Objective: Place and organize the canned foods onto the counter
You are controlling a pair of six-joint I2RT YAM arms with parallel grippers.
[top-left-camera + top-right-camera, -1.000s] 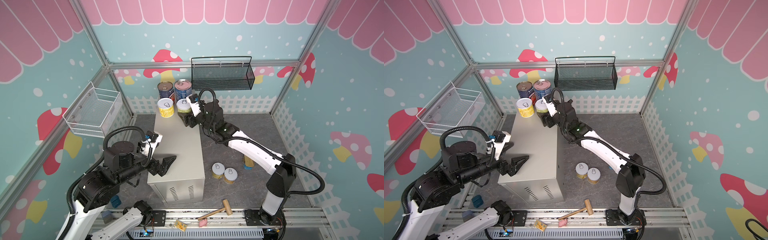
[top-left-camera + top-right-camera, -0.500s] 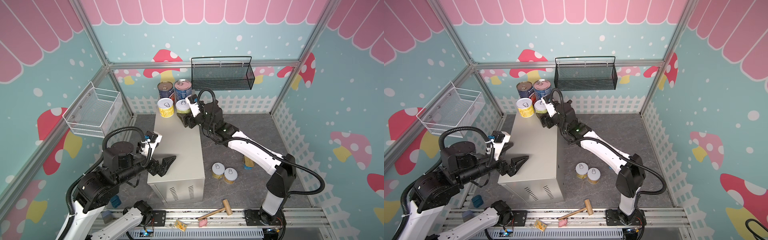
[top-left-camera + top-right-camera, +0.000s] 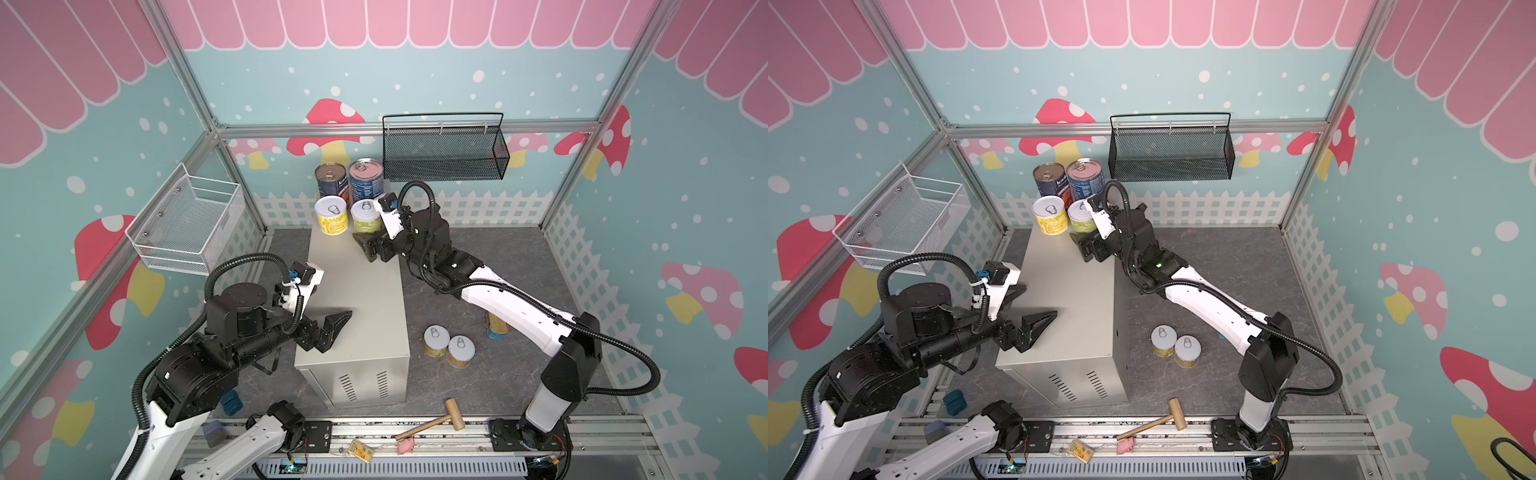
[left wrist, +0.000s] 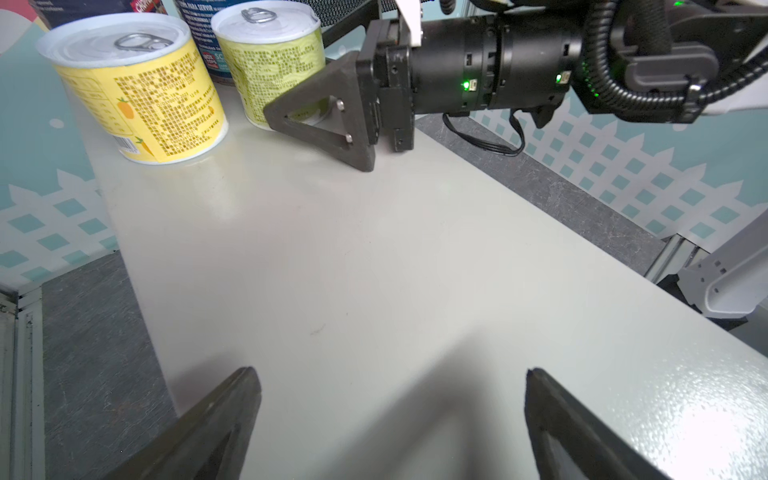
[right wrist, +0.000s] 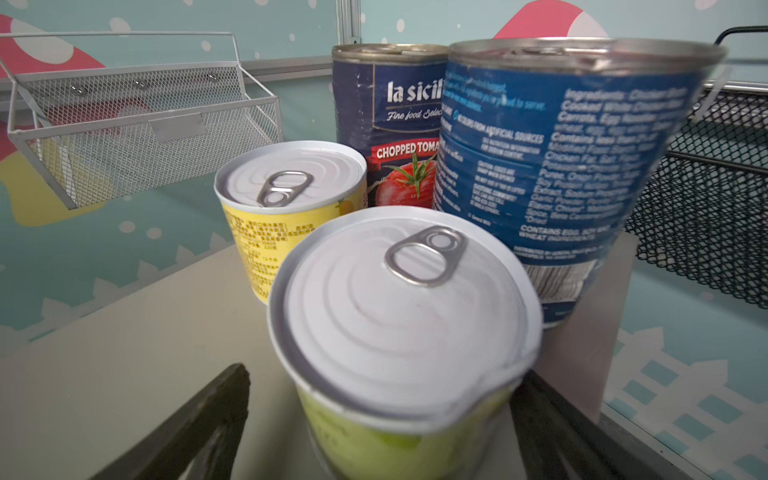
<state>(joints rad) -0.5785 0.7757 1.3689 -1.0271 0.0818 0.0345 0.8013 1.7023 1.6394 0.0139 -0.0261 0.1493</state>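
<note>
**Student:** What stands on the long beige-grey metal counter (image 3: 361, 299)?

**Tutor:** At its far end, four tins: a tall dark-blue tomato can (image 3: 330, 179), a tall blue-label can (image 3: 365, 178), a short yellow-label can (image 3: 331, 216) and a short yellow-green can (image 3: 366, 217). The right gripper (image 3: 371, 247), jaws spread, flanks the yellow-green can without clamping it. The left gripper (image 4: 390, 372), jaws apart and empty, hovers over the counter's near end.

**Student:** What is left?

**Tutor:** Apparently three: two short silver-lidded cans (image 3: 436, 338) and a rectangular yellow-and-blue tin (image 3: 496, 327), on the grey floor (image 3: 498, 257) beside the counter.
</note>
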